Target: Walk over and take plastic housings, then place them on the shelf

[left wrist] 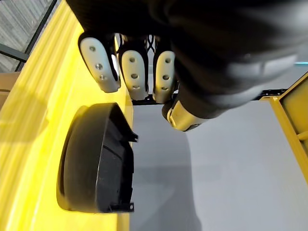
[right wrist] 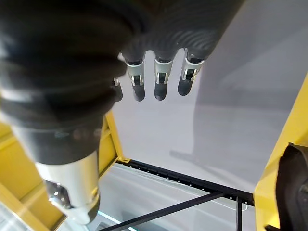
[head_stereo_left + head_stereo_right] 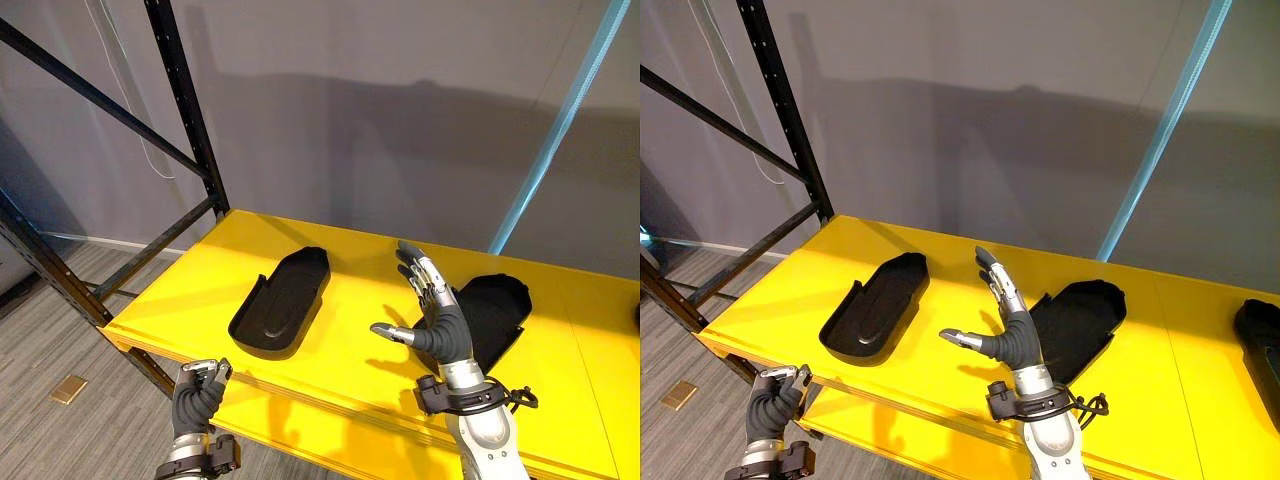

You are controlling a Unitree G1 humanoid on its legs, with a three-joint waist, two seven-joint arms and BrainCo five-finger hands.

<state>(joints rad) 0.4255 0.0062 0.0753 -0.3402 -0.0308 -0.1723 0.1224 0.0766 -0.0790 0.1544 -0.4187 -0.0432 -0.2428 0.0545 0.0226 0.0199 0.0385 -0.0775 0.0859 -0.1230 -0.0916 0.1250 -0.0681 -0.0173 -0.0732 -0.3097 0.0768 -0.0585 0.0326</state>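
- So there's a yellow shelf (image 3: 200,290) on a black metal frame (image 3: 185,105), up against a grey wall (image 3: 400,120).
- Three black plastic housings are lying on it. The left housing (image 3: 283,300) sits open side up, roughly mid-shelf and a bit angled.
- The middle housing (image 3: 500,300) is further right, well apart from the first one. Part of it is hidden behind the robot's wrist from where the head camera looks.
- The third housing (image 3: 1262,350) is way over at the right end, cut off by the frame edge.
- The right hand (image 3: 440,325) is up over the shelf, just in front of the middle housing. Its fingers are straight and fanned upward, the thumb sticks out to the side, and there's nothing in it. Doesn't look like it's touching the housing.
- The left hand (image 3: 200,392) hangs low, below the shelf's front edge. Its fingers are curled in on themselves, empty fist basically.
- Grey carpet floor (image 3: 60,340) shows under the shelf on the left side.
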